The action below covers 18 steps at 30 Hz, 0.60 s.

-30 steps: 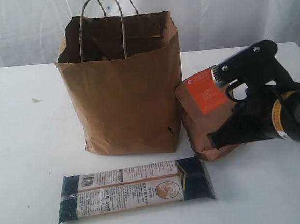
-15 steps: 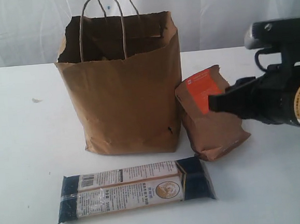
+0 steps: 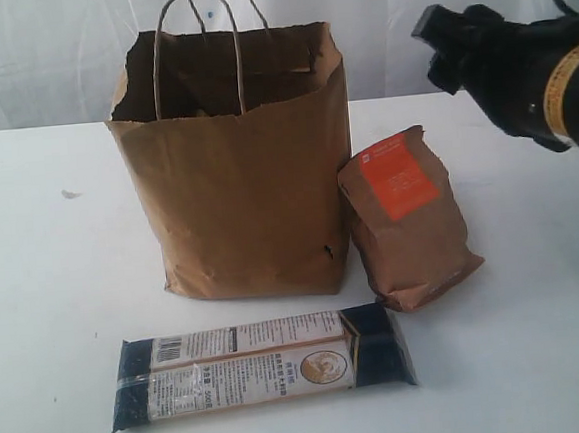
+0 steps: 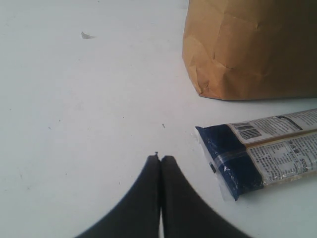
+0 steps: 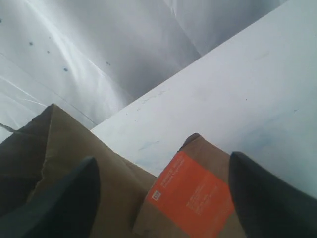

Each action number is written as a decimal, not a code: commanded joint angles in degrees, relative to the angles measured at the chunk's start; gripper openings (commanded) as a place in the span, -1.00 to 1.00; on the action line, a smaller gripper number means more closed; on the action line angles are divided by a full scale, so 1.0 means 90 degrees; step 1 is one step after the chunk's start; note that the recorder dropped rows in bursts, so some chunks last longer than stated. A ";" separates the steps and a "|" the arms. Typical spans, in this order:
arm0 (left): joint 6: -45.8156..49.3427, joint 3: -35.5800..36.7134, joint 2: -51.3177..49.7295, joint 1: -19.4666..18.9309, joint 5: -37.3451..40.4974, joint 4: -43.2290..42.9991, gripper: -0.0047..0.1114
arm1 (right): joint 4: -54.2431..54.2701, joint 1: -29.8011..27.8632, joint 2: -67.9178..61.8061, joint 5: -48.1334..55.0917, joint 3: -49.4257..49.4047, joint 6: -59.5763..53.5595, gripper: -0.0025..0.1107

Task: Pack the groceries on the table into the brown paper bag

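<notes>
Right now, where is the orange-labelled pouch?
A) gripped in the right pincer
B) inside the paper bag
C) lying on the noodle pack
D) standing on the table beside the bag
D: the pouch stands on the table beside the brown paper bag, and the right pincer hangs open, clear of it.

Creased matt kraft paper on the brown paper bag (image 3: 238,200), glossy plastic film round the noodle pack (image 3: 261,367), matt paper pouch (image 3: 411,232), smooth table (image 3: 55,295).
</notes>
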<state>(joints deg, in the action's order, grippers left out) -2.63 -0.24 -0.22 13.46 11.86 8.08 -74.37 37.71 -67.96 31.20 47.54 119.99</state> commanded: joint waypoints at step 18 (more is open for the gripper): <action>0.0004 0.0027 0.0025 -0.0016 0.0004 0.0042 -0.92 | 0.0883 -0.0785 -0.2533 -0.0674 0.1384 0.0064 0.24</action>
<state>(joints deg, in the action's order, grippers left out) -2.63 -0.24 -0.22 13.46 11.86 8.08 -66.58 31.63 -89.61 27.09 59.22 120.41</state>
